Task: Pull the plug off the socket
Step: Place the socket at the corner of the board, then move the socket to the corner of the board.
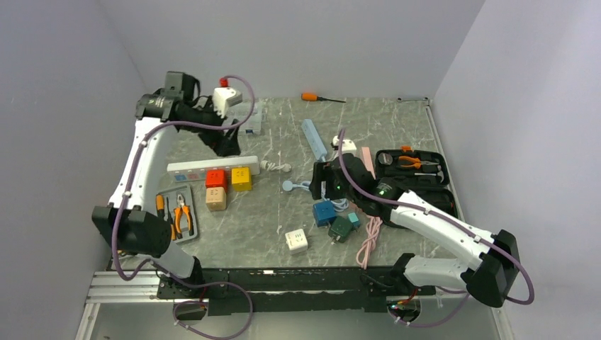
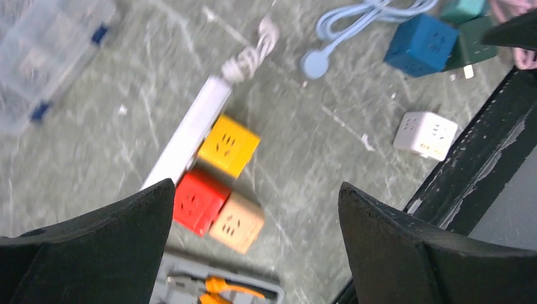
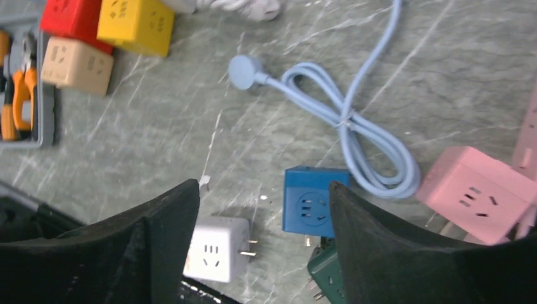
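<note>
A white power strip point(image 1: 202, 167) lies at left of centre, with a yellow cube plug point(image 1: 242, 178) and a red cube plug point(image 1: 216, 178) against its near side. A tan cube point(image 1: 216, 199) sits against the red one. My left gripper point(image 1: 225, 140) hangs open well above the strip's far side, nothing between its fingers. Its wrist view shows the strip point(image 2: 190, 133), yellow cube point(image 2: 228, 144), red cube point(image 2: 199, 201) and tan cube point(image 2: 237, 221) below the left gripper point(image 2: 256, 187). My right gripper point(image 1: 322, 180) point(image 3: 264, 185) is open and holds nothing, above a white cube point(image 3: 212, 248) and a blue cube point(image 3: 308, 209).
A green cube point(image 1: 341, 228) touches the blue cube point(image 1: 324, 213); a white cube point(image 1: 296, 241) lies near the front. A pink cube point(image 3: 475, 193) and a coiled light-blue cable point(image 3: 354, 120) lie by them. A grey pliers tray point(image 1: 177, 212) sits front left, a black tool case point(image 1: 414, 173) on the right.
</note>
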`<state>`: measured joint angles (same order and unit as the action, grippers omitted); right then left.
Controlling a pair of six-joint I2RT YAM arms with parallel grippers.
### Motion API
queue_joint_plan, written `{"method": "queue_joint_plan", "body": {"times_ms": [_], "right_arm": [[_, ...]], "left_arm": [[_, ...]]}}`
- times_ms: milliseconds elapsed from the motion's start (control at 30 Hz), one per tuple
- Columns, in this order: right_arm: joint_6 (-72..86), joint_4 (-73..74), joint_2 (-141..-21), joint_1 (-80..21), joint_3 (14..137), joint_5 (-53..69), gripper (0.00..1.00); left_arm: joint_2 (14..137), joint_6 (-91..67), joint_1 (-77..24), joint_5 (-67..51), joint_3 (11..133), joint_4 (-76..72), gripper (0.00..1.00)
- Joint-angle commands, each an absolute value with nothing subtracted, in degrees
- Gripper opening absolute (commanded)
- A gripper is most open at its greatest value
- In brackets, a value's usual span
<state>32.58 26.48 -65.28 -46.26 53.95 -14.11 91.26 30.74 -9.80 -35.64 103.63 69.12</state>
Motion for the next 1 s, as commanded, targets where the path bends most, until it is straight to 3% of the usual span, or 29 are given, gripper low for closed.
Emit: {"method": "queue_joint_plan", "body": {"times_ms": [0, 100, 233, 267, 567, 967], "right_arm": [[33.0, 22.1, -66.1, -52.2, 55.1, -14.0, 0.72], [32.3, 19.6, -69.7, -57.0, 56.5, -10.2, 0.49], [30.1, 16.8, -75.8, -63.6, 58.3, -5.9, 0.03], [29.7, 16.0, -77.3, -64.7, 58.3, -5.4, 0.0], [28.2, 9.3, -89.5, -68.7, 55.4, 2.8, 0.0], [34.3, 19.0, -91.3, -69.2, 48.9, -11.3, 0.0]], "left_arm": [[86.7, 31.6, -4.8, -33.0, 96.1, 66.9, 0.99], [84.7, 31.2, -1.5, -30.8, 92.8, 64.2, 0.99], [82.0, 29.7, 2.5, -30.2, 89.9, 61.2, 0.99], [81.3, 29.5, 3.0, -29.6, 89.3, 60.5, 1.0], [76.8, 30.0, 4.2, -20.8, 83.6, 55.0, 0.99], [76.6, 33.2, 4.4, -16.6, 78.2, 53.0, 0.99]]}}
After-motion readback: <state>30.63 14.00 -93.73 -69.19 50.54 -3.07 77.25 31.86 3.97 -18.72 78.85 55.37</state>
